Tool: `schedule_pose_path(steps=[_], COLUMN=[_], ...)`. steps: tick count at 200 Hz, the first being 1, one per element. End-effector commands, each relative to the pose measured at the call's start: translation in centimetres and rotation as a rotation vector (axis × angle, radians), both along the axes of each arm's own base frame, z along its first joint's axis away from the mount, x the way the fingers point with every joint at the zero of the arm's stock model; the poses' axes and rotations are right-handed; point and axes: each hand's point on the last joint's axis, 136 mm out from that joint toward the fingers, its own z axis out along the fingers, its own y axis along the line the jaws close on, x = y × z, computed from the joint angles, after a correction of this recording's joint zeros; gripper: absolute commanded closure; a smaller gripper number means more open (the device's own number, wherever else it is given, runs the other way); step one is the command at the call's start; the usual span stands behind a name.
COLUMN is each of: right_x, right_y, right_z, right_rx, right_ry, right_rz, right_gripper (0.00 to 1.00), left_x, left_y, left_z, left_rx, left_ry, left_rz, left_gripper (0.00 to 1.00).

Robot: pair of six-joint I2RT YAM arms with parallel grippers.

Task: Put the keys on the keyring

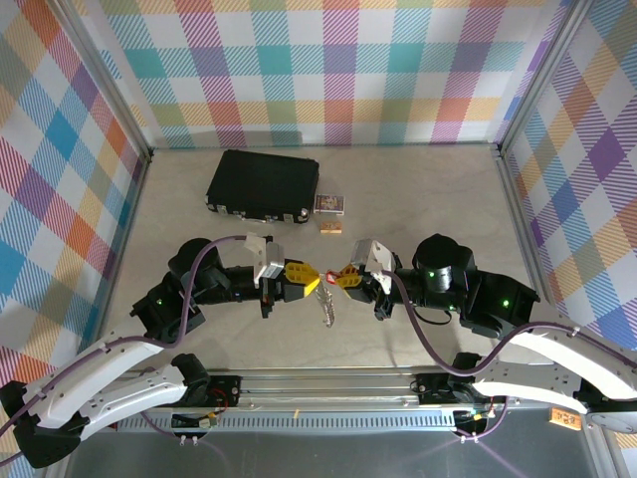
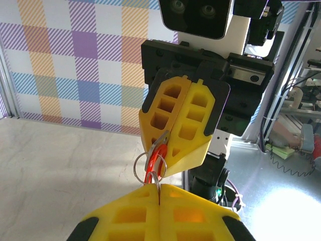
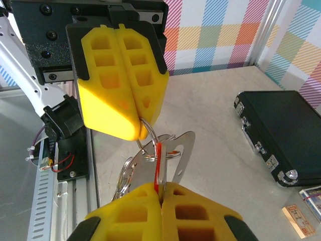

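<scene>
keys (image 1: 327, 311) hanging beneath your grippers, left gripper (image 2: 159, 193) pinched shut on the keyring (image 3: 158, 163) loop, right gripper (image 3: 160, 192) clamping its red tag

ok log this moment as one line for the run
left claw: shut on metal ring | right claw: shut on keyring | keys: dangling below, between claws

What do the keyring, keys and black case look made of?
Keyring: red tag, likely plastic, with a bright, slightly see-through edge; the ring looks like bright steel wire. Keys: thin flat metal, silvery with reflections. Case: matte black shell, maybe plastic or leatherette, with shiny metal latches.
</scene>
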Motion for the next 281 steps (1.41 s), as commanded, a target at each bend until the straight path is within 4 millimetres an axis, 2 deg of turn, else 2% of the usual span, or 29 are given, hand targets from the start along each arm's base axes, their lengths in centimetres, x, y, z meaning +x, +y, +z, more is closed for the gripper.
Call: schedule_pose_path(steps=[1, 61, 133, 281], right_x=[-0.6, -0.8, -0.7, -0.6], right_y=[0.3, 0.0, 0.1, 0.4], right_z=[2.6, 3.0, 2.5, 2.1], right_rx=[0.086, 0.108, 0.101, 0.100], right_ry=[-0.053, -0.070, -0.073, -0.081], right_rz=[0.037, 0.042, 0.044, 0.045], right_gripper=[1.00, 1.00, 1.00, 1.00], left_x=[-0.8, -0.8, -0.7, -0.7], left_y=[0.4, 0.6, 0.7, 0.5], left_z=[2.0, 2.5, 3.0, 2.3], left_rx=[-0.048, -0.074, -0.108, -0.095], left_ry=[-0.050, -0.061, -0.075, -0.065], left_rz=[-0.023, -0.012, 0.000, -0.007], left_gripper=[1.00, 1.00, 1.00, 1.00])
